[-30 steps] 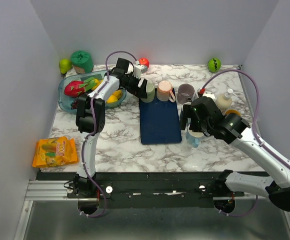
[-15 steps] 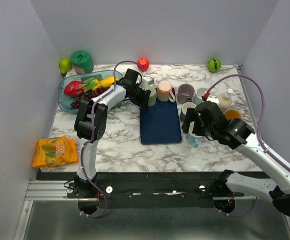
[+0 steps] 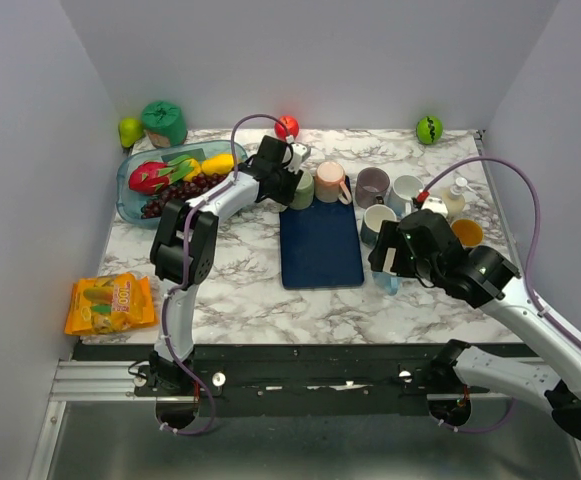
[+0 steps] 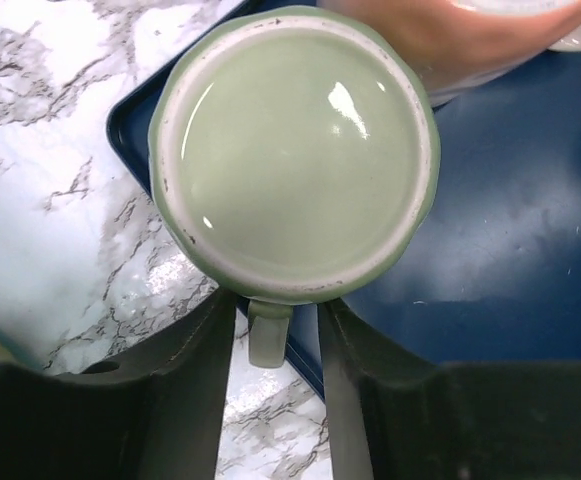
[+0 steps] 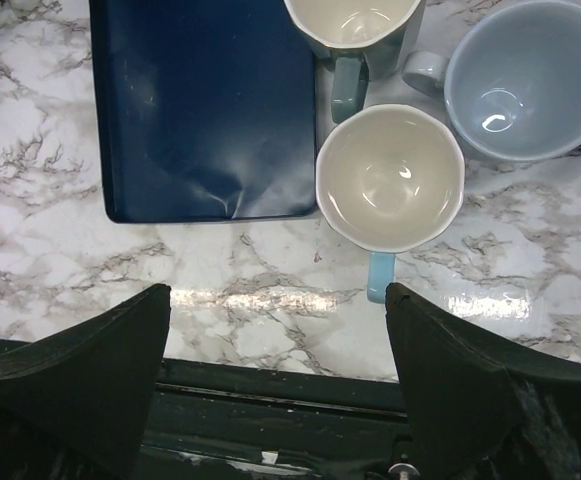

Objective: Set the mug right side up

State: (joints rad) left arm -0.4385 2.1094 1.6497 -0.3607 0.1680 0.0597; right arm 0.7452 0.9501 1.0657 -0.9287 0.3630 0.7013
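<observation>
Now the handle (image 4: 269, 335) of the inverted mug (image 4: 295, 150) is straddled, ungripped, by the half-open left tool (image 4: 275, 312); the right tool (image 5: 277, 300) is held wide open, empty.

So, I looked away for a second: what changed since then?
The left gripper closed in on the upside-down green mug, jaws narrowing either side of its handle, not yet gripping. The right gripper drew back toward the near edge, open and empty. The other mugs and blue mat stayed put.
</observation>
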